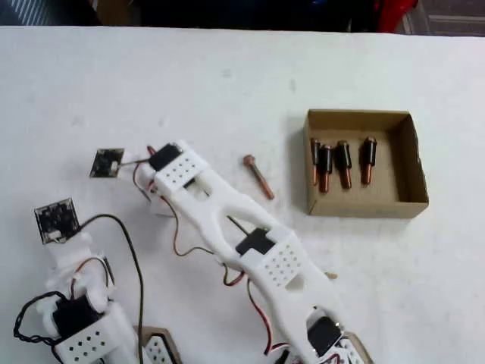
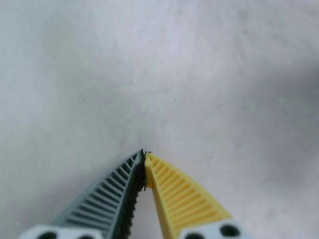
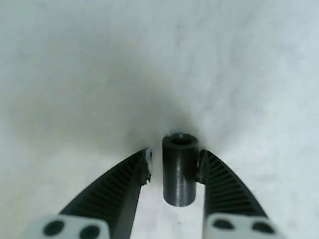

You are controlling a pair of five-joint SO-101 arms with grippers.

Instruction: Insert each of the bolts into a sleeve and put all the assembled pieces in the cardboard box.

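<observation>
Now left fingers (image 2: pixel 179 194) clenched empty; right fingers (image 3: pixel 227 191) released, straddling sleeve (image 3: pixel 180 169).

Bright even light, soft shadow around sleeve (image 3: pixel 180 169)

Far side of the white table (image 1: pixel 227 72) is wide open; loose copper bolt (image 1: pixel 258 177) sits between stretched white arm (image 1: pixel 227 208) and brown cardboard box (image 1: pixel 364 209).

We see white shells with dotted plates and black servo blocks on our left arm (image 1: pixel 83 334) and right arm (image 1: pixel 227 212), trailing black and red cables (image 1: pixel 132 250). Our left gripper (image 2: pixel 144 155) pairs 1 grey and 1 yellow ribbed finger; our right gripper (image 3: pixel 173 155) has 2 black.
</observation>
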